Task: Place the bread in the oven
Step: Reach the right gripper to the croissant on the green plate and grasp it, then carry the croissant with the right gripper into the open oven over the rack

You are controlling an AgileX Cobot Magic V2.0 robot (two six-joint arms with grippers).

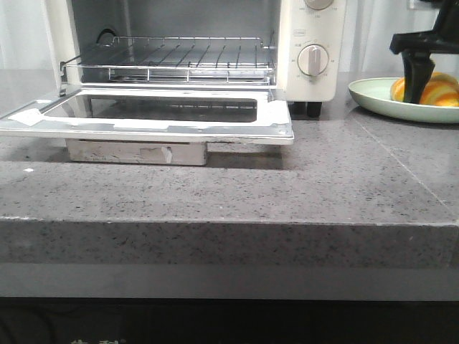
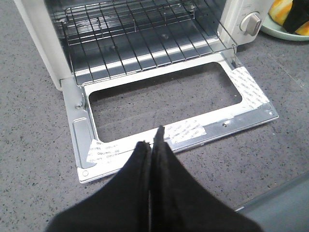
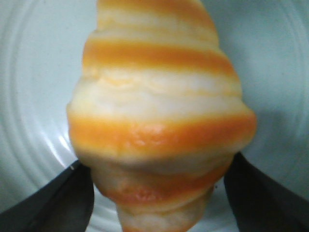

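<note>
The bread (image 1: pixel 442 92), a glossy yellow roll with orange stripes, lies on a pale green plate (image 1: pixel 380 100) at the far right. My right gripper (image 1: pixel 418 75) is down over it and open. In the right wrist view its two black fingers flank the narrow end of the bread (image 3: pixel 159 121), very close to its sides, gripper (image 3: pixel 158 162). The cream-white oven (image 1: pixel 308 29) stands at the back left with its door (image 1: pixel 179 125) folded down flat and its wire rack (image 1: pixel 179 61) bare. My left gripper (image 2: pixel 153 137) is shut and empty, above the counter in front of the door's edge.
The open door (image 2: pixel 251 96) juts out over the grey stone counter (image 1: pixel 344 179) and rests on a low block (image 1: pixel 136 152). The oven's dials (image 1: pixel 313 60) face forward beside the plate. The counter's front edge runs across the lower part of the front view.
</note>
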